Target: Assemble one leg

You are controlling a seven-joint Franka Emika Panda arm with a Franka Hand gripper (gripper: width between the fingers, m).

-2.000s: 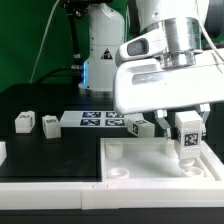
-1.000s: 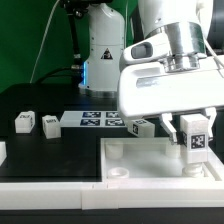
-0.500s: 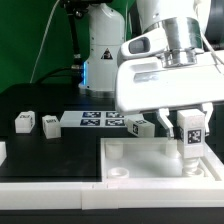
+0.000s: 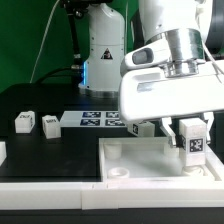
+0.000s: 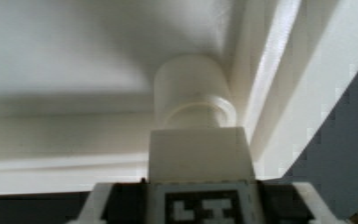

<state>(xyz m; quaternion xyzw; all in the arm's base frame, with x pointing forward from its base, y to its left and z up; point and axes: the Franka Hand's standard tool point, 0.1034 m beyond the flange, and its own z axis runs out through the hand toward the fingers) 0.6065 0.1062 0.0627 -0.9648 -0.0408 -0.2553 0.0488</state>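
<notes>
Leg point(image 4: 194, 147) in claw point(image 4: 191, 132), over white panel point(image 4: 135, 160)

The gripper point(image 4: 190, 127) holds the leg point(image 4: 194, 147) upright over the white panel point(image 4: 140, 166) on the black worktop point(image 4: 50, 152), toward the exterior view's right side.

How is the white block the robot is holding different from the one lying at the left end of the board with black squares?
The held leg stands upright, clamped in the gripper; the loose leg lies untouched. The held leg is over the white panel; the loose leg rests on the black table. Both are small, white and tagged.
</notes>
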